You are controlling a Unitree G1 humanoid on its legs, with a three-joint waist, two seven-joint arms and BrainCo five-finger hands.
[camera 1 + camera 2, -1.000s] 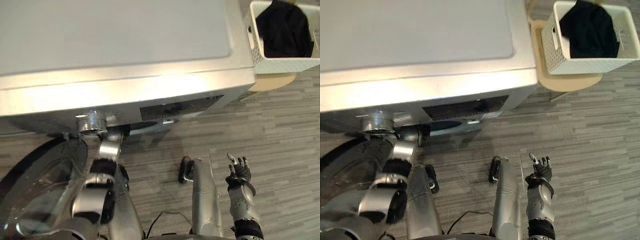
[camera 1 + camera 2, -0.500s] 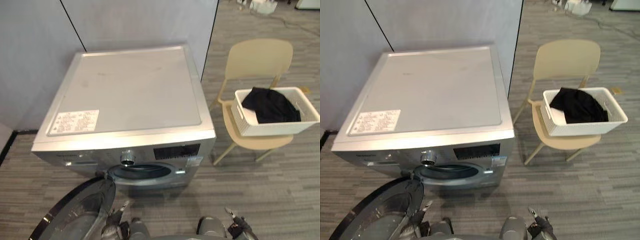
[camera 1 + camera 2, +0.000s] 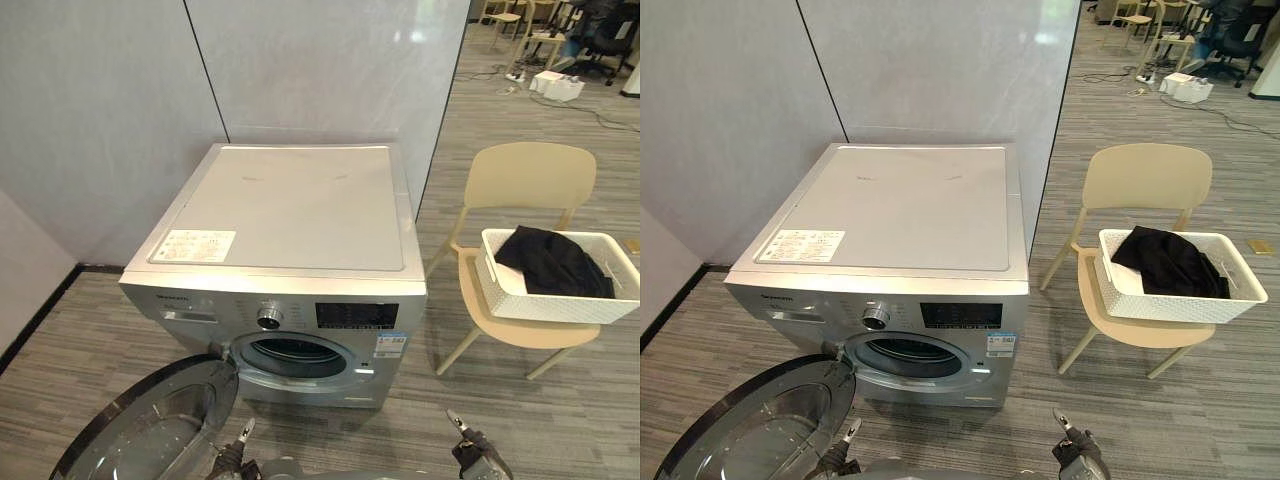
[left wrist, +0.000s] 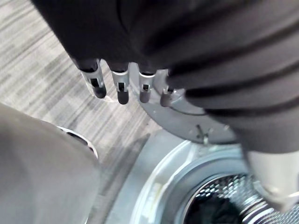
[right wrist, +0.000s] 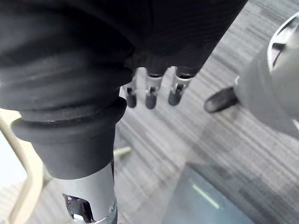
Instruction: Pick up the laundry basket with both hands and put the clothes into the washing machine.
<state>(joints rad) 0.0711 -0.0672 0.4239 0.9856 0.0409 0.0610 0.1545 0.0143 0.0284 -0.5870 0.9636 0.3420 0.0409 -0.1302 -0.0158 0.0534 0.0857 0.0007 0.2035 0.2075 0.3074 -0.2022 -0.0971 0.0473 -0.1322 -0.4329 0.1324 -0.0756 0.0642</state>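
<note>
A white laundry basket (image 3: 560,302) holding black clothes (image 3: 553,262) sits on the seat of a beige chair (image 3: 530,180), to the right of the silver washing machine (image 3: 290,220). The machine's round door (image 3: 150,430) hangs wide open at the lower left, leaving the drum opening (image 3: 295,352) uncovered. My left hand (image 3: 240,455) is low in front of the door, and my right hand (image 3: 470,458) is low over the floor, well short of the chair. In the wrist views the left fingers (image 4: 119,88) and right fingers (image 5: 150,93) are straight and hold nothing.
Grey wall panels (image 3: 110,110) stand behind the machine. Grey plank floor (image 3: 530,420) stretches between the machine front and the chair. More chairs and boxes (image 3: 555,85) stand far off at the back right.
The camera has swung up from the floor, so the whole machine, wall and chair now show. Both arms have dropped to the bottom edge. Basket and door have stayed put.
</note>
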